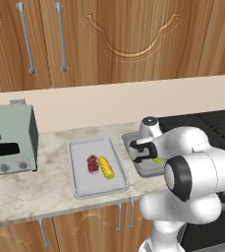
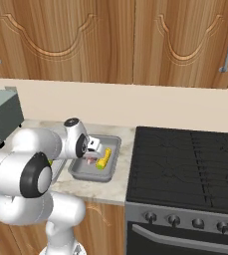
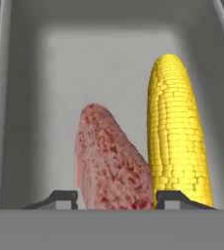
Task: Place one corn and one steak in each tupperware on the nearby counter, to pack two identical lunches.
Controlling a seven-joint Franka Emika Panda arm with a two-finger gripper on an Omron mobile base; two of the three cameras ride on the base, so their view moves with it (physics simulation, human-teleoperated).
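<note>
Two trays: paler tupperware (image 1: 97, 167) holds one steak (image 1: 92, 164) and one corn (image 1: 106, 168); darker tupperware (image 2: 96, 160) sits beside the stovetop (image 2: 185, 169).
Gripper (image 3: 114, 199): down inside the darker tray.
Second steak (image 3: 111, 161): stands on edge between the fingertips (image 3: 64, 197), long axis running away from the hand.
Second corn (image 3: 178, 132): just beside it, parallel.
Fingers: parted slightly, both tips clear of the meat (judged released, not gripped).
Next move: straight retreat.

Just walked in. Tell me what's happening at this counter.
The robot arm is packing lunches. Its pincer sits low inside the darker tupperware beside the stovetop, jaws parted around a steak, with a corn lying right beside it. The paler tupperware nearer the toaster oven already holds its own steak and corn.
</note>
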